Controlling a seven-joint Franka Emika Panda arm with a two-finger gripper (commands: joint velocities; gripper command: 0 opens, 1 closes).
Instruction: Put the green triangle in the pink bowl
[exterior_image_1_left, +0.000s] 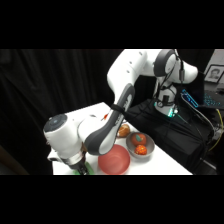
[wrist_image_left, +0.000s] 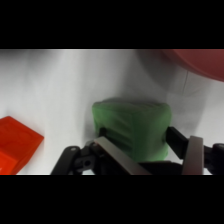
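A light-green triangle (wrist_image_left: 132, 127) and a red-orange block (wrist_image_left: 17, 142) lie on a white bench (wrist_image_left: 60, 85) beside a salmon-pink bowl (exterior_image_1_left: 114, 161).

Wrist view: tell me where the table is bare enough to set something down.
Bare white table runs between the red-orange block and the green triangle, and on above both. It is crowded around the gripper and toward the pink bowl.

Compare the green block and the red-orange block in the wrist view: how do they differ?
The green triangle is light green; the red-orange block is bright red-orange. The green triangle sits mid-picture between the gripper fingers; the red-orange block lies apart at the left edge, partly cut off. Both rest on the white table.
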